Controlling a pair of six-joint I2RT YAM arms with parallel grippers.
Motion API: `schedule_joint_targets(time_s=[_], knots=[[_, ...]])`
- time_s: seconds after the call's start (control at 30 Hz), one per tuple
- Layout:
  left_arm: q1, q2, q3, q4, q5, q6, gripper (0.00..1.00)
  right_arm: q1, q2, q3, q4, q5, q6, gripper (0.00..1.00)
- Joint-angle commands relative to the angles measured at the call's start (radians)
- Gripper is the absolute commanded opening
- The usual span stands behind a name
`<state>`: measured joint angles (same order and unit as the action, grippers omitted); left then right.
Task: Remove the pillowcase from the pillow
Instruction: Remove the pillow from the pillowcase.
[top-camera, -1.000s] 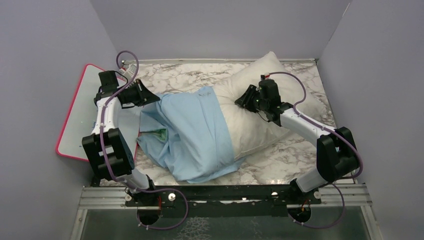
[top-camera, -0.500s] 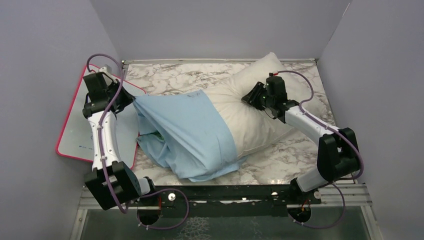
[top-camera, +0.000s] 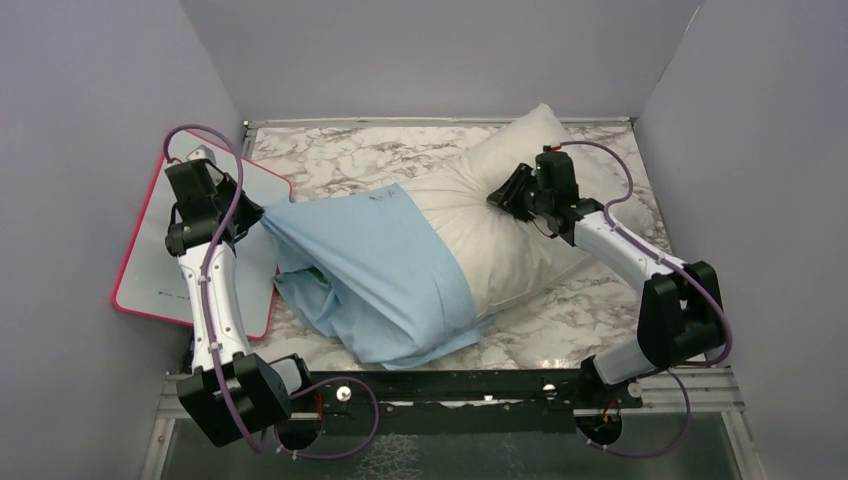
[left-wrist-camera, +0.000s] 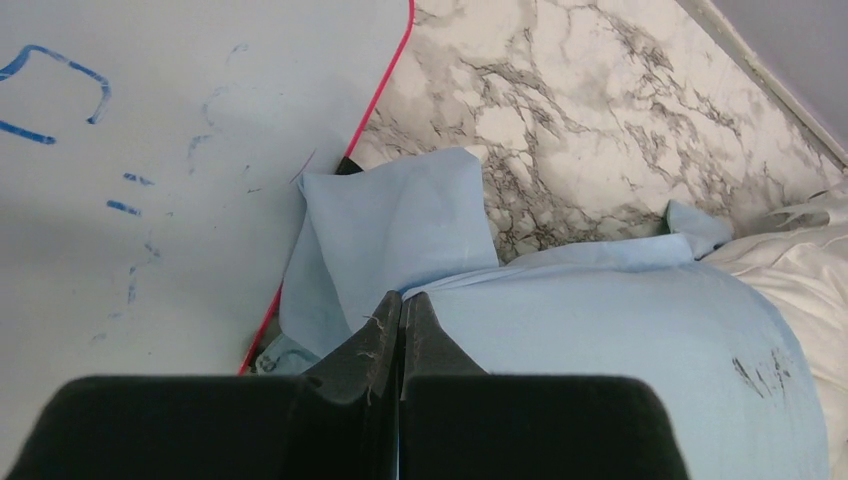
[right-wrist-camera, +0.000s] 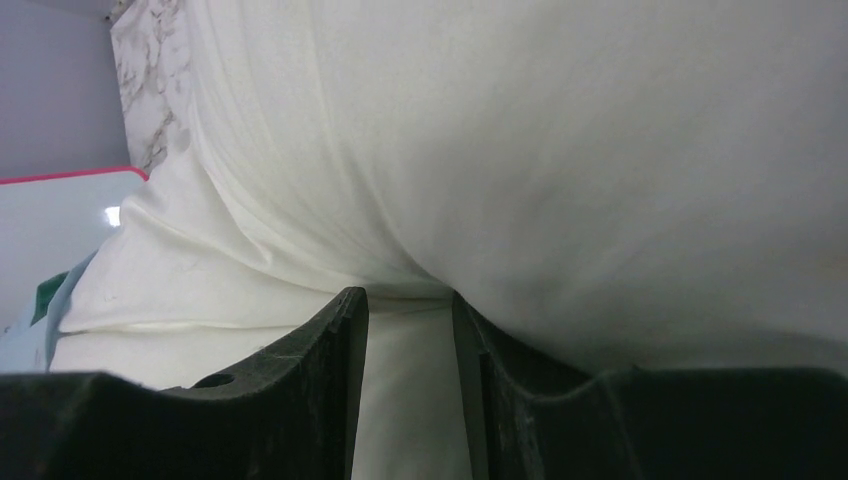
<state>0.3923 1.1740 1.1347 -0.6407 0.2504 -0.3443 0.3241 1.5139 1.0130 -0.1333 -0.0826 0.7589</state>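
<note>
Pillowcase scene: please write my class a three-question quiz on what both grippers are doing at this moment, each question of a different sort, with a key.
1. True or false: the pillowcase covers the whole pillow.
2. What is pinched between the fingers of the right gripper? A) the pillowcase B) the pillow C) nothing
3. Fill the gap: the left gripper is shut on the light blue ____.

Key: 1 false, since the far end of the pillow lies bare; 2 B; 3 pillowcase.
</note>
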Motion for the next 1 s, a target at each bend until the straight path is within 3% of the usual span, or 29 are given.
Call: schedule_joint_targets(time_s=[0.0,0.13,0.23,0.33,0.37,0.43,0.53,0.77,0.97], knots=[[0.036,-0.091,0.034,0.041,-0.205,0.0,0.0,-0.067,0.044,-0.066,-0.358,0.225,-0.08,0.44],[0.036,-0.053,0.04,0.078,0.121,0.071,0.03,-0.067,-0.011,-0.062,-0.325,0.106,-0.133,0.45],[0.03,-0.003,0.048,0.074,0.307,0.081,0.34,-0.067,-0.093,-0.062,-0.306,-0.034,-0.181,0.49],[0.002,-0.036,0.048,0.074,0.263,0.083,0.55,-0.068,-0.198,-0.059,-0.31,-0.144,-0.227,0.54],[-0.051,-0.092,0.069,0.065,0.266,0.078,0.73,-0.068,-0.339,-0.059,-0.377,-0.184,-0.244,0.65],[-0.102,-0.105,0.075,0.06,0.277,0.065,0.75,-0.067,-0.412,-0.08,-0.411,-0.164,-0.228,0.75],[-0.235,-0.12,0.081,0.058,0.25,0.046,0.75,-0.068,-0.525,-0.12,-0.454,-0.155,-0.192,0.8],[-0.553,-0.154,0.026,0.065,0.126,-0.015,0.76,-0.067,-0.778,-0.277,-0.51,-0.205,-0.104,0.87],[-0.78,-0.213,-0.06,0.069,0.044,-0.063,0.75,-0.067,-0.875,-0.405,-0.509,-0.262,-0.032,0.92]])
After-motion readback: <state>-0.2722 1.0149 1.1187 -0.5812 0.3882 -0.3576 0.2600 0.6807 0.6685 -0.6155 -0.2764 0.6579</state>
